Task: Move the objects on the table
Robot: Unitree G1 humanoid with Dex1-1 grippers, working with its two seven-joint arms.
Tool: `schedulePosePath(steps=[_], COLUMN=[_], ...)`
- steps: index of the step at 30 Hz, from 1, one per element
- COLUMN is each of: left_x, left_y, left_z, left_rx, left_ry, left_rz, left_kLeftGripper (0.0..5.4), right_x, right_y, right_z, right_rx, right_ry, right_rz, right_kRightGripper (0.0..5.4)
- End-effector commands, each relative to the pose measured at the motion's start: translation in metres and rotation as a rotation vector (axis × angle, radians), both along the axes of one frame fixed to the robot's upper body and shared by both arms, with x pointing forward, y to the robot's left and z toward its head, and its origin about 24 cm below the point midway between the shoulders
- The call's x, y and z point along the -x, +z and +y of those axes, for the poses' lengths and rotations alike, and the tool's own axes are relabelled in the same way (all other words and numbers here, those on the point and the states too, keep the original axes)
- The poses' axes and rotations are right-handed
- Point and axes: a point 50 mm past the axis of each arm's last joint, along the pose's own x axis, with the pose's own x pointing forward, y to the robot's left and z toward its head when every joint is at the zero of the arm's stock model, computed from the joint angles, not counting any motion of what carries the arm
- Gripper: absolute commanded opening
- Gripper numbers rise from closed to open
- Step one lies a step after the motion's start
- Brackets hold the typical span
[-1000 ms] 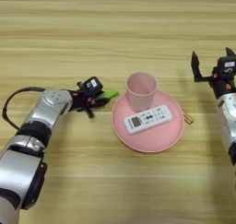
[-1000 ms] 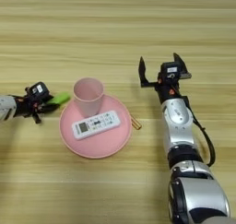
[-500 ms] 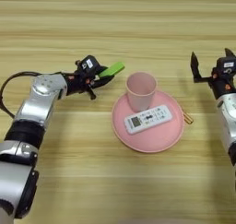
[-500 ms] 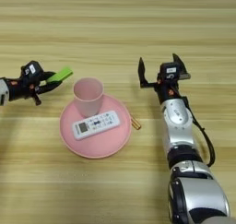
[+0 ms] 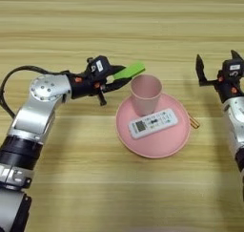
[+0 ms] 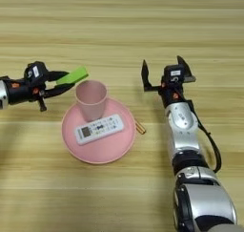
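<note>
Just left of the pink plate [image 5: 157,145], your left gripper [image 5: 116,78] is clamped on the lime-green block [image 5: 129,70] — the black fingers grip its near end, and the free end juts out toward the rim of the pink cup [image 5: 145,92], level with the cup's top and just short of its mouth. The block is off the table [image 5: 119,16], tilted slightly upward at its far end.

The cup stands upright on the back-left part of the plate, mouth up. In front of it on the same plate lies the white remote [image 5: 153,123], flat, buttons up, angled so its right end sits a little further back than its left. A small orange-brown piece [image 6: 140,127] rests on the wood just beside the plate's right edge; you cannot tell what it is.

Your right gripper [image 6: 164,71] hovers well apart from the plate, off to the right — its two black fingers [image 6: 144,76] are spread wide and hold nothing, with the arm running back toward the bottom edge.
</note>
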Motion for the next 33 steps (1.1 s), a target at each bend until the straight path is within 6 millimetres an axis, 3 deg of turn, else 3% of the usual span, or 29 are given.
schedulePosePath(steps=[1, 8, 33], left_x=[0.011, 0.028, 0.030], left_y=[-0.007, -0.024, -0.075], left_z=[-0.004, -0.007, -0.007], left_rx=[-0.046, -0.115, -0.262], left_ry=[-0.088, -0.268, -0.361], left_rz=[0.016, 0.041, 0.201], left_kLeftGripper=[1.34, 1.34, 1.33], right_x=[-0.003, -0.003, -0.002], right_y=[0.002, 0.002, 0.003], right_z=[0.002, 0.004, 0.007], right_rx=[-0.004, -0.004, -0.001], right_ry=[-0.001, -0.001, 0.002], right_rz=[-0.001, -0.001, -0.008], right_kRightGripper=[5.40, 5.40, 5.40])
